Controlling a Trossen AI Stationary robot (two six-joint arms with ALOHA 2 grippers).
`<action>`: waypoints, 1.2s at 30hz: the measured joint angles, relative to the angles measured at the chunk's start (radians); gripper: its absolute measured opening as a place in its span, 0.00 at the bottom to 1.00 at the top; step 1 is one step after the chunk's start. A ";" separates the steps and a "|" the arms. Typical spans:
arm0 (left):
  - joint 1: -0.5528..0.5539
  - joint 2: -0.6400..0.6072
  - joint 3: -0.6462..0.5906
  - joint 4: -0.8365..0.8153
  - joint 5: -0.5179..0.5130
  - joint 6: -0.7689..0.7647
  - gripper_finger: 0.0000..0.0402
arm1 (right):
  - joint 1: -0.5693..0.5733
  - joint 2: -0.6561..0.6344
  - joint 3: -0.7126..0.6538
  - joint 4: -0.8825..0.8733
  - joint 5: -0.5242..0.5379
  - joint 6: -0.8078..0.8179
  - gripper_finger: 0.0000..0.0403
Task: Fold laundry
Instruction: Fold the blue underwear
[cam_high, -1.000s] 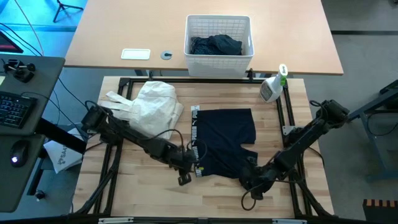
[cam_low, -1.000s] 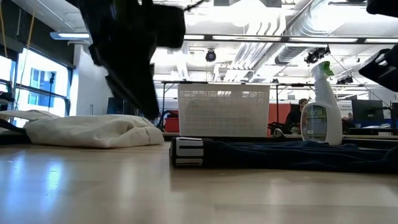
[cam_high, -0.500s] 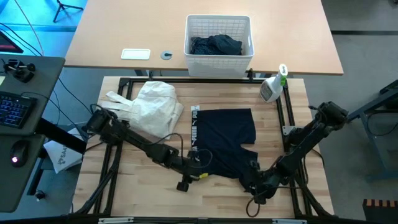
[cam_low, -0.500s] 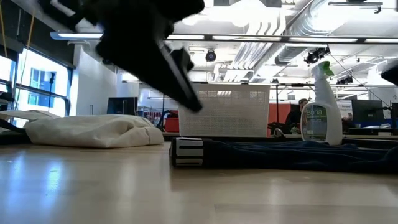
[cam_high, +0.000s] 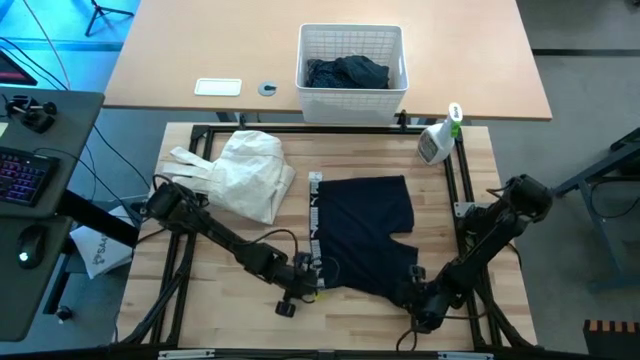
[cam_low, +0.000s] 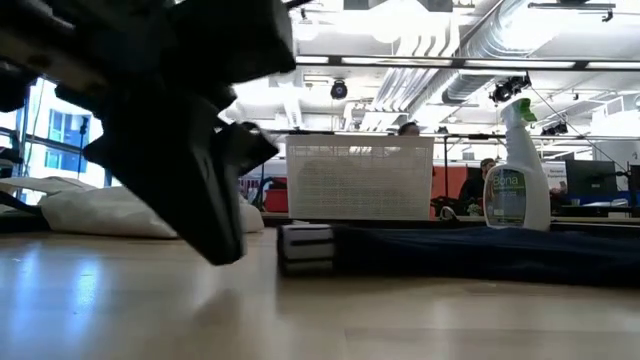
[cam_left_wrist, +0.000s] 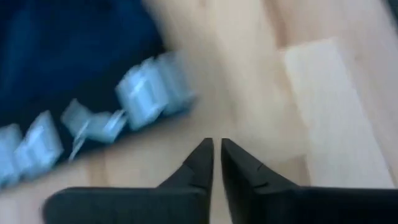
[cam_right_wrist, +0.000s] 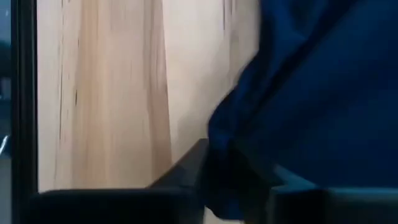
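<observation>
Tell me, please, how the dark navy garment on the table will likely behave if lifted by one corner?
The dark navy garment lies flat with soft wrinkles, so it will probably droop and fold. It looks thin, so likely light. Its banded edge may hang stiffer.

Even bright overhead light on the high view, soft shadows, no glare on the worktop (cam_high: 230, 300). Low view: ceiling strip lights (cam_low: 420, 45) blown out, near arm a big dark blurred mass. Both wrist views soft w/ motion blur, waistband (cam_left_wrist: 93, 124) smeared.
</observation>
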 joint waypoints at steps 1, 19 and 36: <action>0.001 -0.008 -0.001 -0.026 -0.001 -0.023 0.03 | 0.000 -0.016 -0.002 -0.020 -0.019 0.002 0.09; 0.010 -0.091 0.001 0.222 -0.008 -0.057 0.29 | -0.046 -0.290 -0.006 -0.212 0.076 -0.097 0.01; -0.056 0.227 0.278 -0.043 -0.276 -0.145 0.35 | -0.051 -0.291 -0.005 -0.244 -0.011 -0.132 0.01</action>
